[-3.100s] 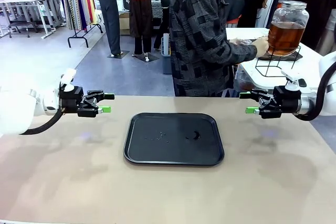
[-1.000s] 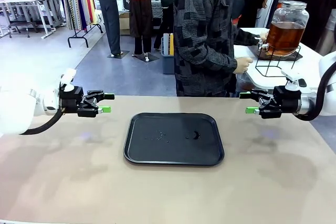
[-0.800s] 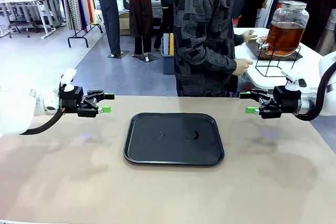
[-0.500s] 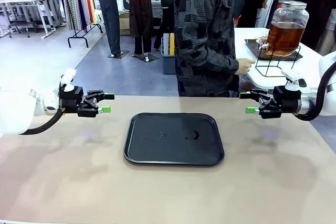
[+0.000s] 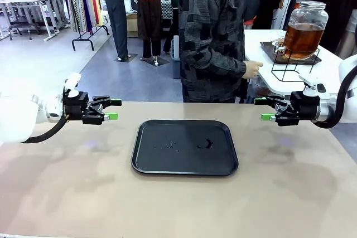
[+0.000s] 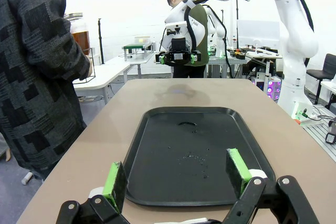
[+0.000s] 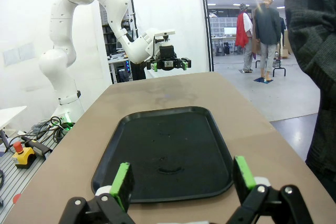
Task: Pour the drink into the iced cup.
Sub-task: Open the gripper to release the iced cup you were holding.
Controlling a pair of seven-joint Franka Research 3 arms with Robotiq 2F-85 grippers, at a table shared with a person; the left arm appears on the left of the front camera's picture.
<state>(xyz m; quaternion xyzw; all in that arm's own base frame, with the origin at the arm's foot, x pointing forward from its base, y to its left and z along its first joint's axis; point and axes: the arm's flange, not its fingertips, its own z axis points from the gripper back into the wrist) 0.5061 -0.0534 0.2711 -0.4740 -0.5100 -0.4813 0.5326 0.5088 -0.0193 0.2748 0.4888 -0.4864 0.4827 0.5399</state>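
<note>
The drink [image 5: 303, 36], amber liquid in a large clear glass jar with a metal lid, stands on a black wire stand on a white side table at the far right. In the left wrist view the jar [image 6: 81, 32] peeks out behind the person's arm. The iced cup is out of view. My left gripper [image 5: 114, 109] hovers open over the table's left part, nothing between its pads. My right gripper [image 5: 262, 109] hovers open at the right, facing it. Each wrist view shows its own open gripper [image 6: 176, 178] [image 7: 182, 178] pointing across the tray.
A black tray [image 5: 167, 160] with a few wet specks lies in the table's middle, also seen as the tray [image 6: 168, 129] and the tray [image 7: 157, 140]. A person [image 5: 212, 37] in a dark patterned sweater stands at the far edge, one hand [image 5: 252, 69] near the white side table [image 5: 265, 79].
The person has taken the hand off the jar and stepped slightly left toward my table. Both arms and the tray have stayed still.
</note>
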